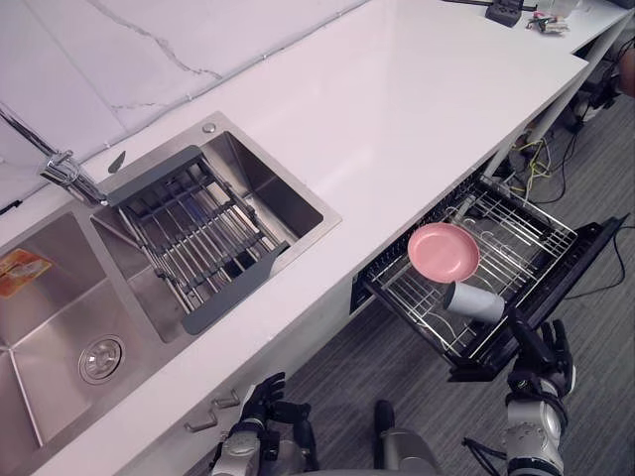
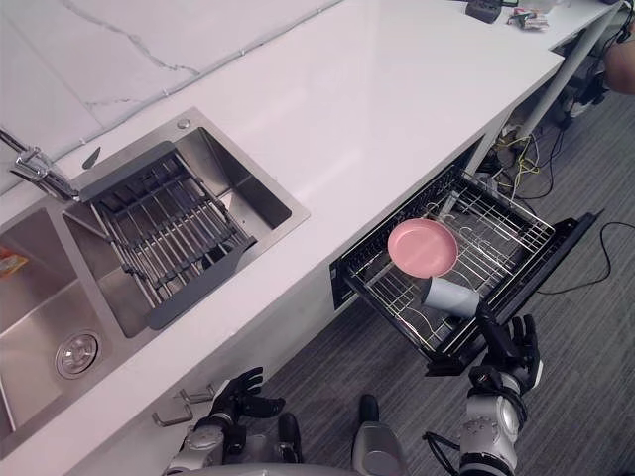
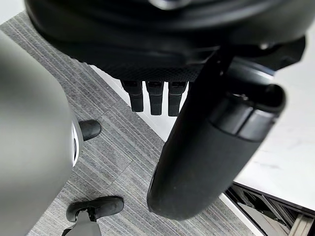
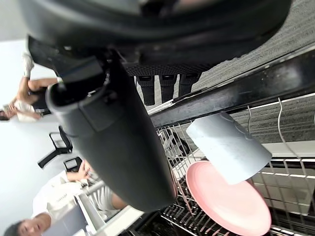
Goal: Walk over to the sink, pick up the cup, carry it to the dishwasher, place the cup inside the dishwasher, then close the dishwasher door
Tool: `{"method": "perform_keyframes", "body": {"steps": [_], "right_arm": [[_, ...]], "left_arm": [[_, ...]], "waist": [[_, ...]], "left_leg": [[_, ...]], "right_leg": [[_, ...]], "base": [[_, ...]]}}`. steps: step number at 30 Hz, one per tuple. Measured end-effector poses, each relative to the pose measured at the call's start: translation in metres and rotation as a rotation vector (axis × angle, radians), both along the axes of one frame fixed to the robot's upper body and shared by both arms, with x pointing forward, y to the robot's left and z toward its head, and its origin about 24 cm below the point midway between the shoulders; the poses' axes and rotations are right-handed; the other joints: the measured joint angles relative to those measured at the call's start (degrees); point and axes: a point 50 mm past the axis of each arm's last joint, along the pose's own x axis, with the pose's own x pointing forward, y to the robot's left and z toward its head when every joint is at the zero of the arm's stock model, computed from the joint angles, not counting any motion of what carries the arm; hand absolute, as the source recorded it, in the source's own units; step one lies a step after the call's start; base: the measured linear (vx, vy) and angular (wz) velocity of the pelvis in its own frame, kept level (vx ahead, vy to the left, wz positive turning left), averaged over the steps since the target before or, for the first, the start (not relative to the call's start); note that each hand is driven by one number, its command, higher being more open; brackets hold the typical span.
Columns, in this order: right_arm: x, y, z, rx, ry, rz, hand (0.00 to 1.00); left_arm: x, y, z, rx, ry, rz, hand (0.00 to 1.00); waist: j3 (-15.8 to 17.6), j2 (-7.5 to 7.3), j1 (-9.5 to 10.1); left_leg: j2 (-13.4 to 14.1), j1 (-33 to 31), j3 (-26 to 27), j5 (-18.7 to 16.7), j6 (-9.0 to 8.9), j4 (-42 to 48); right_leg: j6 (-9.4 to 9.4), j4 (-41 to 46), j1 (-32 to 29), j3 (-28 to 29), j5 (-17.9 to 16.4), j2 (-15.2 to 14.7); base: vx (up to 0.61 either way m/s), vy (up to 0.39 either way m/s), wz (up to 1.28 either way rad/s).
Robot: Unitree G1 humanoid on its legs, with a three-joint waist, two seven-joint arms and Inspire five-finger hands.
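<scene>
A pale grey cup point(image 1: 474, 300) lies on its side in the pulled-out wire rack point(image 1: 516, 238) of the open dishwasher, next to a pink plate point(image 1: 444, 252). The right wrist view shows the same cup point(image 4: 229, 147) and plate point(image 4: 226, 196) beyond the fingers. My right hand point(image 1: 541, 357) is open, fingers straight, at the near corner of the lowered black door point(image 1: 593, 248); I cannot tell whether it touches it. It holds nothing. My left hand point(image 1: 266, 402) hangs low by the counter front, open and holding nothing.
The white counter point(image 1: 397, 119) runs from the steel double sink point(image 1: 60, 297) on the left to the dishwasher. A grey drying rack point(image 1: 193, 233) sits across one basin, beside a tap point(image 1: 64, 174). Cables point(image 1: 541, 159) lie under the counter's far end. People point(image 4: 54, 206) sit beyond.
</scene>
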Motion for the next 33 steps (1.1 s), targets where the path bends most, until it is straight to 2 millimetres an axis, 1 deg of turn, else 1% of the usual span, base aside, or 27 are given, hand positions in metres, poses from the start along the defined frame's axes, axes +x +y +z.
{"method": "perform_keyframes", "body": {"steps": [4, 7, 10, 12, 14, 16, 20, 24, 26, 27, 30, 33], "right_arm": [[0.003, 0.001, 0.000, -0.029, 0.010, 0.032, 0.90], [0.009, 0.007, 0.001, -0.044, 0.007, 0.071, 0.90], [0.022, 0.015, 0.006, -0.031, -0.028, 0.107, 0.90], [0.030, 0.022, 0.010, -0.046, -0.041, 0.161, 0.90], [0.036, 0.028, 0.011, -0.044, -0.052, 0.186, 0.90], [0.045, 0.033, 0.016, -0.045, -0.073, 0.212, 0.90], [0.067, 0.045, 0.029, -0.055, -0.126, 0.275, 0.90], [0.079, 0.053, 0.037, -0.066, -0.154, 0.317, 0.90], [0.090, 0.057, 0.045, -0.074, -0.177, 0.342, 0.90], [0.100, 0.059, 0.053, -0.086, -0.193, 0.362, 0.90], [0.116, 0.061, 0.065, -0.107, -0.210, 0.384, 0.90], [0.139, 0.059, 0.087, -0.168, -0.224, 0.424, 0.90]], "left_arm": [[-0.001, 0.001, 0.000, 0.009, 0.001, -0.016, 0.90], [-0.002, 0.004, -0.001, 0.017, 0.006, -0.016, 0.90], [-0.002, 0.009, 0.000, 0.029, 0.005, -0.017, 0.90], [-0.003, 0.012, -0.001, 0.039, 0.010, -0.018, 0.90], [-0.005, 0.015, -0.002, 0.047, 0.020, -0.017, 0.90], [-0.007, 0.018, -0.002, 0.054, 0.025, -0.016, 0.90], [-0.006, 0.019, -0.002, 0.054, 0.018, -0.015, 0.90], [-0.003, 0.018, 0.001, 0.052, -0.004, -0.018, 0.90], [0.000, 0.018, 0.002, 0.050, -0.020, -0.018, 0.90], [0.002, 0.018, 0.003, 0.049, -0.033, -0.020, 0.90], [0.005, 0.018, 0.005, 0.049, -0.046, -0.020, 0.90], [0.010, 0.017, 0.007, 0.049, -0.067, -0.023, 0.90]], "waist": [[0.05, -0.06, -0.27], [0.11, -0.10, -0.57], [0.76, -0.17, -0.66], [0.94, -0.14, -0.79], [1.27, -0.06, -1.00], [1.67, 0.03, -0.95], [2.60, 0.22, -0.69], [3.47, 0.58, -0.31], [4.36, 0.80, -0.04], [5.12, 1.16, -0.04], [5.96, 1.62, 0.04], [6.82, 2.37, 0.62]], "left_leg": [[-0.57, 0.01, -1.53, 1.45, 0.15, -1.57], [-0.71, -0.44, -2.78, 2.19, 0.23, -2.01], [-0.81, -0.88, -3.43, 2.55, 0.25, -2.10], [-0.80, -1.61, -4.38, 2.95, 0.21, -2.11], [-0.84, -1.65, -5.67, 3.02, 0.21, -2.06], [-0.86, -1.92, -6.18, 3.06, 0.21, -2.04], [-1.01, -2.94, -7.60, 3.26, 0.28, -1.78], [-1.17, -3.79, -9.15, 3.26, 0.28, -1.48], [-1.29, -4.12, -9.59, 3.26, 0.29, -1.20], [-1.40, -4.53, -9.92, 3.27, 0.29, -0.85], [-1.53, -5.42, -10.77, 3.27, 0.30, -0.07], [-1.62, -7.61, -12.21, 3.39, 0.40, 1.04]], "right_leg": [[-0.01, -0.03, 0.00, -1.22, 0.02, -0.44], [-0.06, -0.31, 0.00, -2.29, 0.27, -0.56], [-0.27, -1.55, 0.21, -2.66, 1.18, -0.31], [-0.38, -2.58, 0.33, -3.41, 1.80, -0.21], [-0.38, -3.21, 1.15, -4.44, 1.88, -0.06], [-0.38, -3.51, 1.32, -5.02, 1.92, 0.01], [-0.31, -4.31, 1.45, -6.13, 2.17, -0.09], [-0.27, -5.03, 1.89, -7.39, 2.20, -0.25], [-0.20, -5.07, 1.95, -7.76, 2.25, -0.39], [-0.12, -5.07, 1.91, -8.05, 2.33, -0.52], [-0.15, -5.08, 1.81, -8.80, 2.45, -0.67], [-0.30, -5.09, 0.79, -10.13, 2.77, -0.75]], "base": [[-0.04, -0.002, 0.18], [-0.05, -0.013, 0.17], [-0.04, -0.009, 0.07], [-0.03, -0.007, 0.14], [0.00, -0.021, 0.25], [0.00, -0.024, 0.20], [0.02, -0.002, 0.15], [0.01, -0.001, 0.19], [-0.01, 0.001, 0.12], [-0.03, 0.006, 0.12], [-0.05, 0.002, 0.16], [-0.06, -0.011, 0.21]]}}
